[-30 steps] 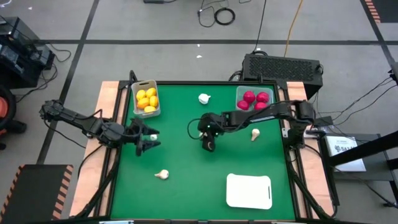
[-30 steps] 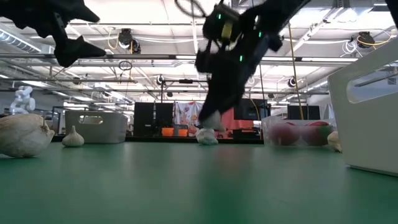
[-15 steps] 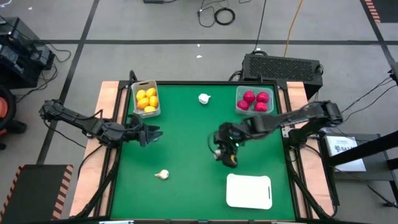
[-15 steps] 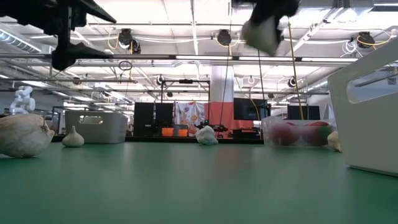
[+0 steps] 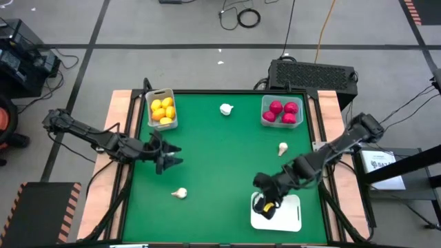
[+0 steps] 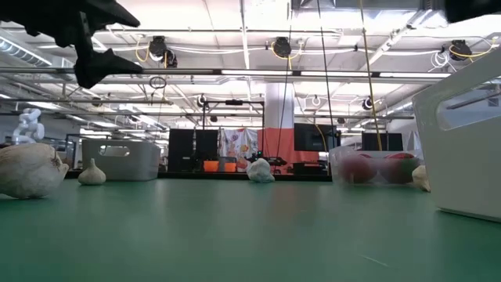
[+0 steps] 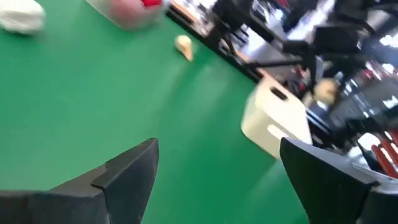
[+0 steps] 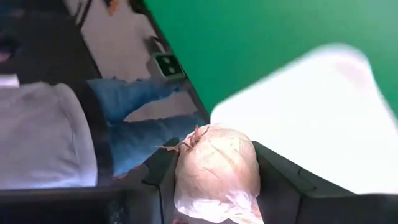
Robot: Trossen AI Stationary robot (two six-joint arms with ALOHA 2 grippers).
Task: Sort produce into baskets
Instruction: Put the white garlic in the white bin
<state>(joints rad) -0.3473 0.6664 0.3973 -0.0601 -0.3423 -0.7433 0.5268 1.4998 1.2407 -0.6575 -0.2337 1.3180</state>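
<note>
My right gripper (image 5: 265, 204) is shut on a white garlic bulb (image 8: 214, 168) above the far left corner of the flat white tray (image 5: 286, 213). My left gripper (image 5: 167, 157) is open and empty above the green table's left side; its spread fingers show in the left wrist view (image 7: 217, 180). Four more garlic bulbs lie on the table: one at the far middle (image 5: 226, 109), one at the right (image 5: 282, 148), one at the near left (image 5: 180, 193), one under my left gripper. Yellow lemons fill the far left bin (image 5: 162, 110). Red fruits sit in the far right bin (image 5: 282, 111). My right gripper pinches the garlic bulb by its two opposite sides (image 8: 186, 183) between its two fingers (image 8: 280, 186). The fingers point down from above. The bulb is lifted clear, over the tray's corner, its dry root tuft (image 8: 186, 144) pointing away from the wrist.
In the low view the tray's white wall (image 6: 470, 133) stands close at the right and a garlic bulb (image 6: 27, 168) lies close at the left. A person in jeans (image 8: 137, 124) stands beyond the table's near right edge. The table's middle is bare green.
My right gripper has carried the garlic bulb from the table's middle up and toward the near right, and now stands over the white tray's far left corner. It has gone out of the low view. The other bulbs have stayed where they were.
</note>
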